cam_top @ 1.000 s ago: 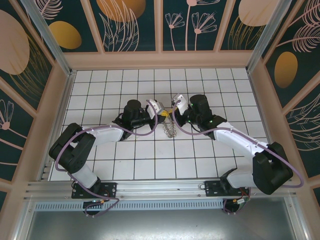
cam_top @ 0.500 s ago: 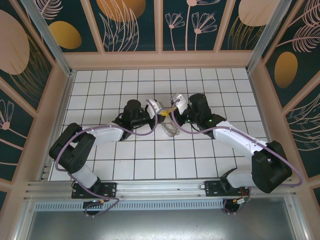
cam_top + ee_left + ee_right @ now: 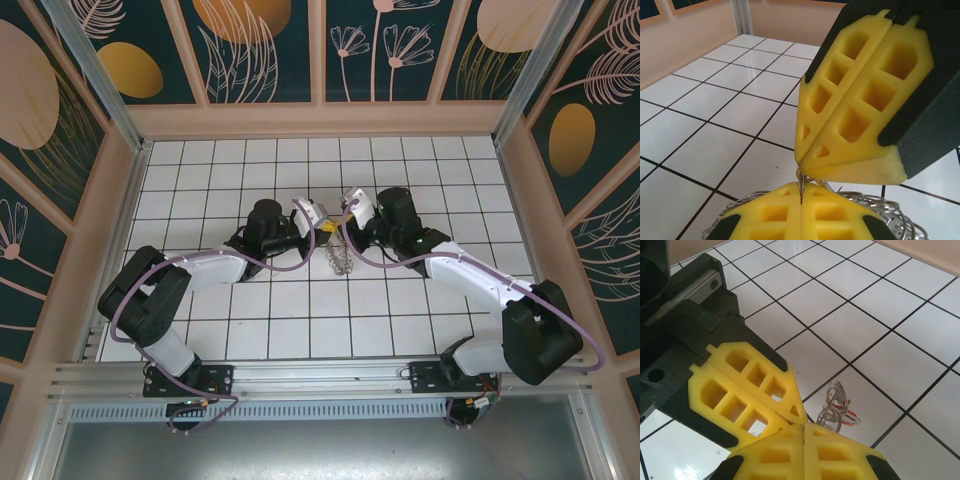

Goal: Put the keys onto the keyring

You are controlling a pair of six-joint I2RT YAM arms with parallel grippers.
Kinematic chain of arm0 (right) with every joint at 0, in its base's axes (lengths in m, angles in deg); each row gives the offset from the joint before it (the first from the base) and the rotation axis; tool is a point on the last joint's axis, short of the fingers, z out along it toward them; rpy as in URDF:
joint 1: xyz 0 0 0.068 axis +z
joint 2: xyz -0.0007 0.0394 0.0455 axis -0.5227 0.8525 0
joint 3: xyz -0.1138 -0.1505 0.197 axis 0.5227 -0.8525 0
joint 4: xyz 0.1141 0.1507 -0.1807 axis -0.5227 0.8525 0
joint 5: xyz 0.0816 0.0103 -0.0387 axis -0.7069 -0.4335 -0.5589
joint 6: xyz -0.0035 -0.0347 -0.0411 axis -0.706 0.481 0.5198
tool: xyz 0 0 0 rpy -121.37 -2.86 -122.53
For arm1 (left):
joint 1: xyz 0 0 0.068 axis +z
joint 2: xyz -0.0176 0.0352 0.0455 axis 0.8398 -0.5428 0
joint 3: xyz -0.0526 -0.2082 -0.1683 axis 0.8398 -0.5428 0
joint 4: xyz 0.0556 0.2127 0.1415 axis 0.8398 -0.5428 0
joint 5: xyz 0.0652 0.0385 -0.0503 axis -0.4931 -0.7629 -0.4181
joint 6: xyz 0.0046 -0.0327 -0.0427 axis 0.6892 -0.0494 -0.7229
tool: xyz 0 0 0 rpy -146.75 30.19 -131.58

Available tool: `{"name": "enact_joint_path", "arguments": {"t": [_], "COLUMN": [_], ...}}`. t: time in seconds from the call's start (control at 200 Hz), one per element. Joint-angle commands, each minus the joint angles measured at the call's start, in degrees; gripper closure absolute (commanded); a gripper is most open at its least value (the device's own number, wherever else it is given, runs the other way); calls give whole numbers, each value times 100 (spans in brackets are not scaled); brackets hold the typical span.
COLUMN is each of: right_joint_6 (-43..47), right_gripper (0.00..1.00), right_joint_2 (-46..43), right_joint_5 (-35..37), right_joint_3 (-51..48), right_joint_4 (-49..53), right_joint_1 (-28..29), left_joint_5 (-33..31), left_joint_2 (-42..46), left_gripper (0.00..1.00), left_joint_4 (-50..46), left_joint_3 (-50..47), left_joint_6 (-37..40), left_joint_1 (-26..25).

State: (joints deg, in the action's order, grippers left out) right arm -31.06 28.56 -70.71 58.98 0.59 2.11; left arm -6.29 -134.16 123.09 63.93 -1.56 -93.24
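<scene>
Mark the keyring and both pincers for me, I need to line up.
keyring [image 3: 342, 262], top view, on its hanging loops.
left pincer [image 3: 801, 194], left wrist view, on the seam between its shut fingertips.
right pincer [image 3: 805, 432], right wrist view, on the seam between its shut fingertips.

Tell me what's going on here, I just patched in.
Both arms meet tip to tip above the tiled floor. The left gripper is shut on a thin wire of the keyring, and the right gripper is shut right against it. The red-headed keys sit just below; whether they're threaded can't be told.
</scene>
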Motion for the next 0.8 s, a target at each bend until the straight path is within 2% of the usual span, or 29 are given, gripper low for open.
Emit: {"name": "enact_joint_path", "arguments": {"t": [0.0, 0.2, 0.475, 0.726, 0.796], "right_joint_6": [-45, -395, -507, -443, -428], "right_gripper": [100, 100, 100, 100, 100], "right_joint_2": [10, -72, -56, -116, -127], "right_joint_5": [321, 661, 301, -89, -147], "right_joint_3": [130, 67, 103, 145, 152], "right_joint_4": [-36, -125, -177, -254, -247], "right_joint_1": [-38, -106, -120, -120, -115], "left_joint_5": [114, -65, -41, 9, 44], "left_joint_2": [27, 17, 4, -2, -9], "left_gripper": [100, 100, 100, 86, 85], "left_joint_4": [253, 536, 755, 464, 358], "left_joint_3": [25, -199, -391, -270, -200], "left_joint_6": [15, -145, -299, -133, -74], "left_joint_1": [-20, -21, -25, -19, -18]}}
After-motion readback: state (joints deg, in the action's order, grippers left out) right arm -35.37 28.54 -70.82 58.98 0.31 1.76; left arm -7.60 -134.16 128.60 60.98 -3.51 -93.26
